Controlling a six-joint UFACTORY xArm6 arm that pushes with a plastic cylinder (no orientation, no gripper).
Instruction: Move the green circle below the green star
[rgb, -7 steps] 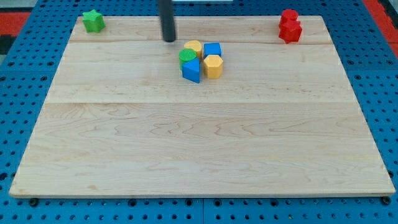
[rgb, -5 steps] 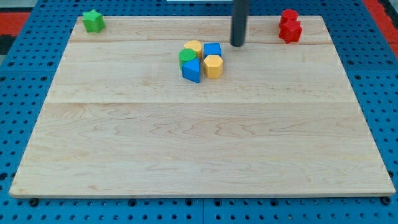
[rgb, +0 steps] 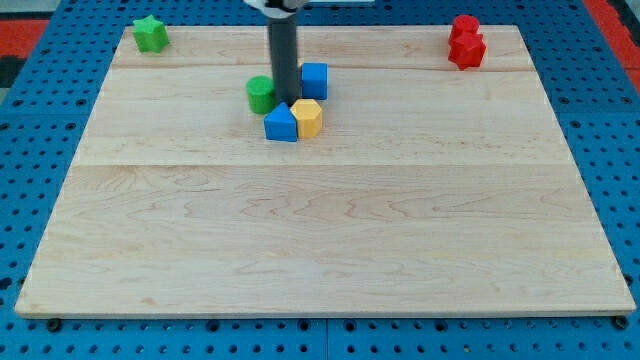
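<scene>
The green circle (rgb: 262, 94) lies on the wooden board, left of my rod and touching or nearly touching it. The green star (rgb: 150, 33) sits in the board's top left corner, far up and left of the circle. My tip (rgb: 286, 103) stands in the middle of the block cluster, between the green circle on its left and a blue cube (rgb: 314, 80) on its upper right. A blue triangular block (rgb: 282, 124) and a yellow hexagon (rgb: 307, 117) lie just below the tip. The other yellow block is hidden behind the rod.
Two red blocks (rgb: 466, 42) sit together at the board's top right corner. The board's edges (rgb: 330, 312) border a blue pegboard all around.
My rod swung from the cluster's left to its right, then into the cluster. The whole cluster shifted left; the green circle moved left and separated from the others.
</scene>
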